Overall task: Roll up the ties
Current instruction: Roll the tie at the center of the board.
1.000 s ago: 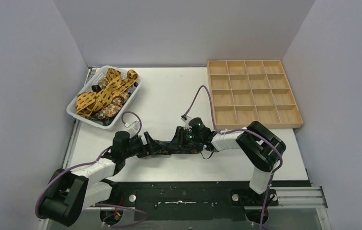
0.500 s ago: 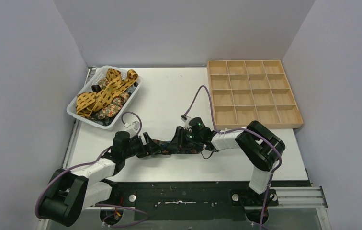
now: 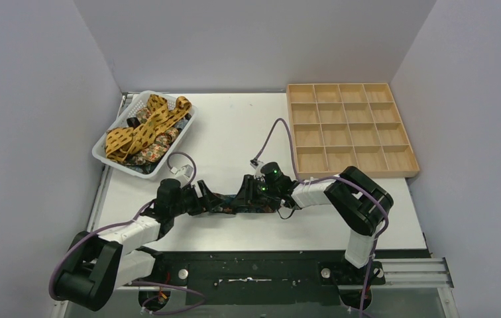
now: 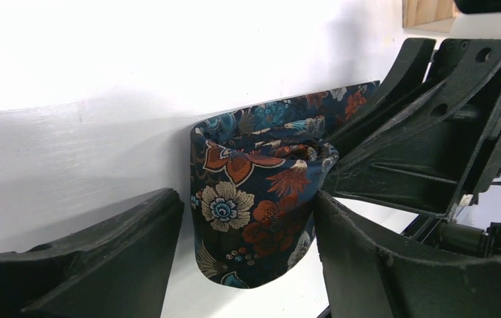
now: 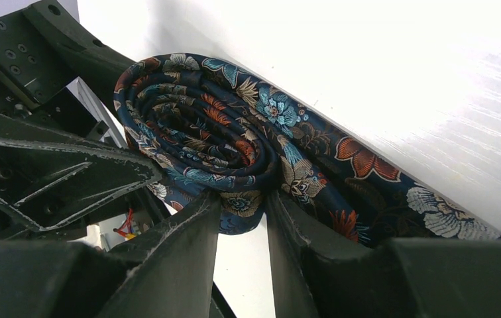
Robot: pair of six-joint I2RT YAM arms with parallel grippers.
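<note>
A dark navy floral tie (image 3: 233, 203) lies on the white table between my two grippers, partly rolled into a coil (image 5: 201, 132). My right gripper (image 3: 249, 193) is partly open, pinching the coil's lower edge (image 5: 242, 202) between its fingertips. My left gripper (image 3: 205, 199) faces it, open, with the coil's end (image 4: 254, 199) between its fingers. The right finger touches the fabric and the left finger stands a little apart from it. More ties, mustard-yellow with dark spots (image 3: 143, 126) and floral ones, are piled in the basket.
A white plastic basket (image 3: 102, 154) stands at the far left. A wooden tray with several compartments (image 3: 360, 174) stands at the far right. Purple cables loop above both wrists. The two grippers are almost touching each other.
The left gripper has shifted very slightly and is closing; the right gripper's grip has not changed.
</note>
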